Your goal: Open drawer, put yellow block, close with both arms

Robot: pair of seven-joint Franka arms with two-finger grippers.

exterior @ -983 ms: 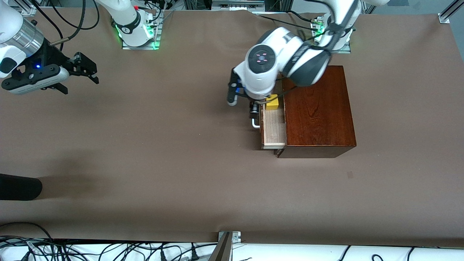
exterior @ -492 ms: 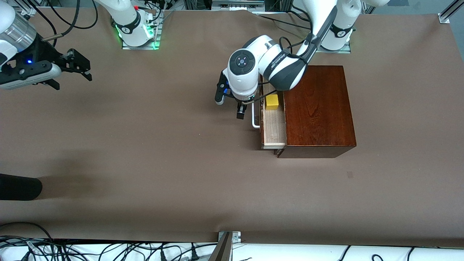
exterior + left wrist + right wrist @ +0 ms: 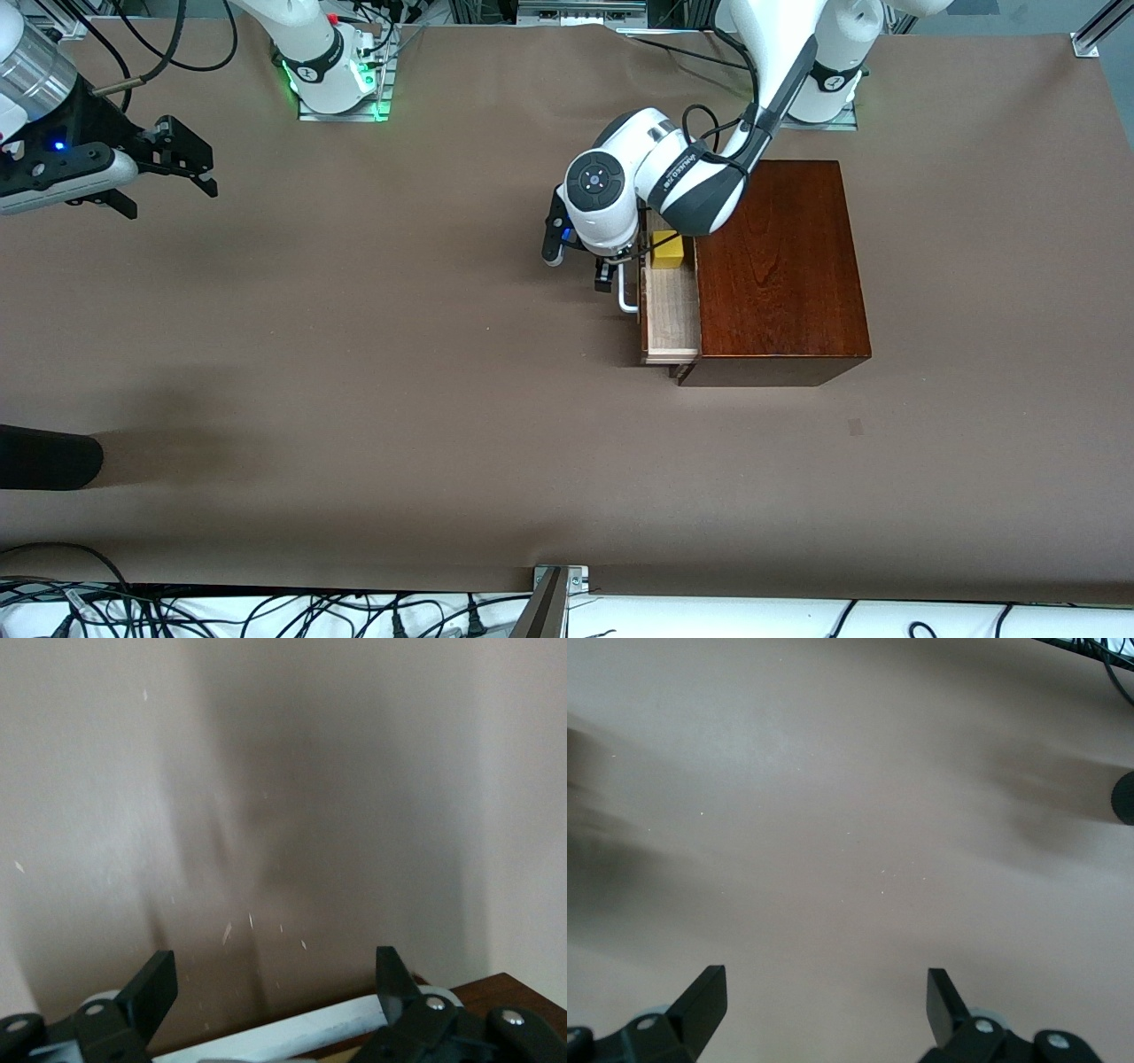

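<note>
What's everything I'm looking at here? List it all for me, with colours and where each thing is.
wooden box: one, glossy reddish-brown, on the table toward the left arm's end.
drawer: one, pale wood inside, pulled partly out of the box.
handle: one, white bar, on the drawer's front.
yellow block: one, bright yellow, inside the drawer at the end farther from the front camera.
table: one, brown surface.
cables: many, black, along the table's edge nearest the front camera.
left tool: one, black, open, at the handle.
right tool: one, black, open, waiting over the table's right-arm end.
</note>
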